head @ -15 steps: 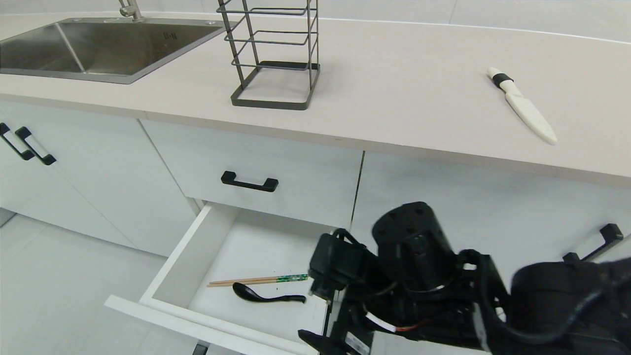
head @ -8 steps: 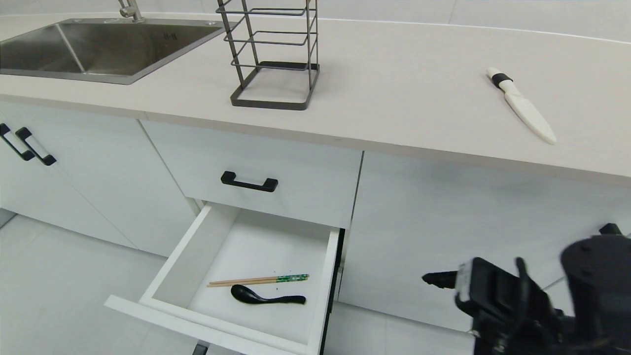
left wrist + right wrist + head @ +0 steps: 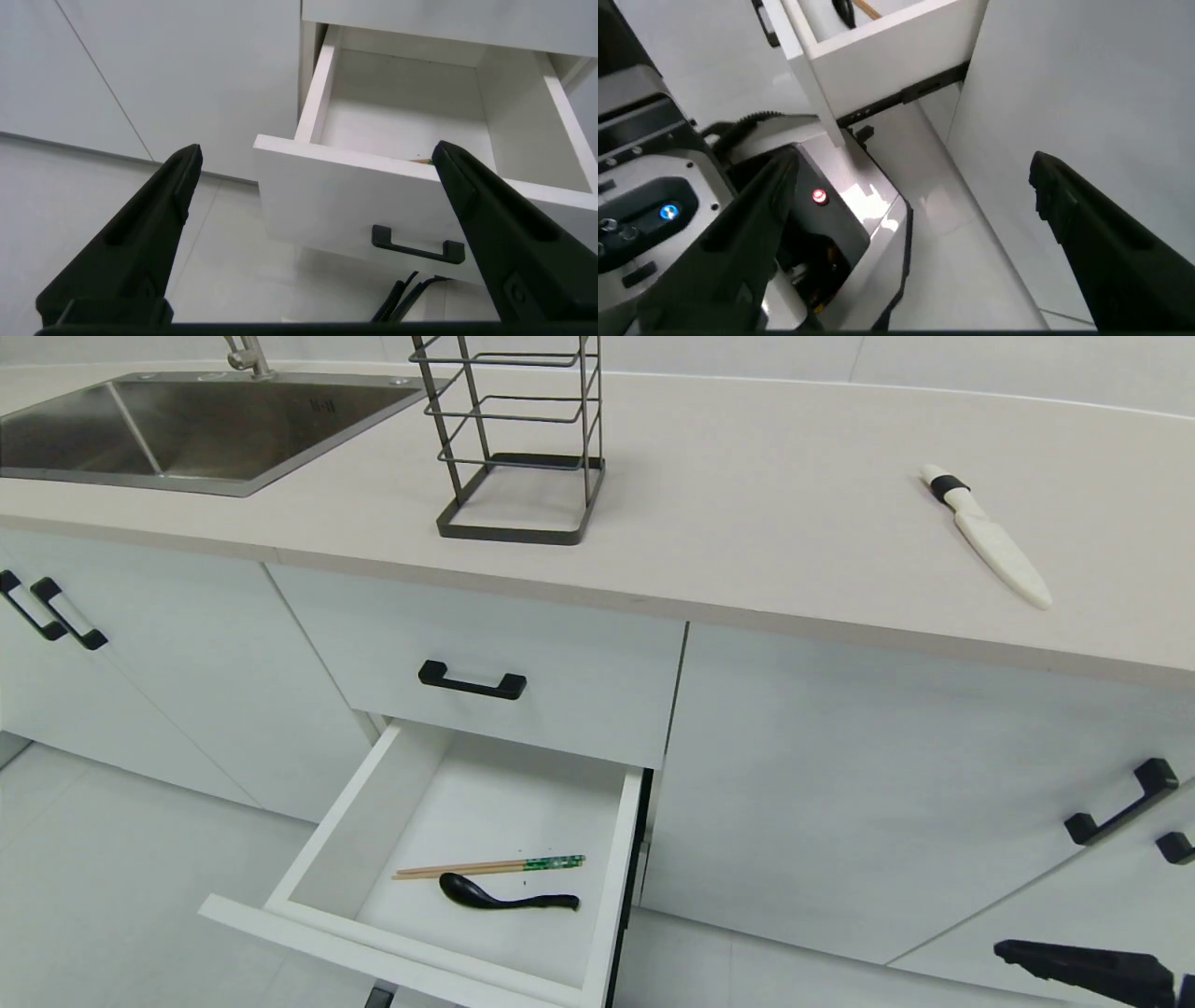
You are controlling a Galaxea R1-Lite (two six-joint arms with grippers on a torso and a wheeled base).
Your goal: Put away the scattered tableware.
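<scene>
White, with a black band, the knife [image 3: 988,535] lay on the counter [image 3: 766,504], well apart from the open drawer [image 3: 341,826] holding chopsticks [image 3: 488,866] and a black spoon [image 3: 504,897]. Both the left gripper [image 3: 318,154] and right gripper [image 3: 915,163] stood wide open, empty. A grasp on its smooth blade might slip, I judged. No print was legible
</scene>
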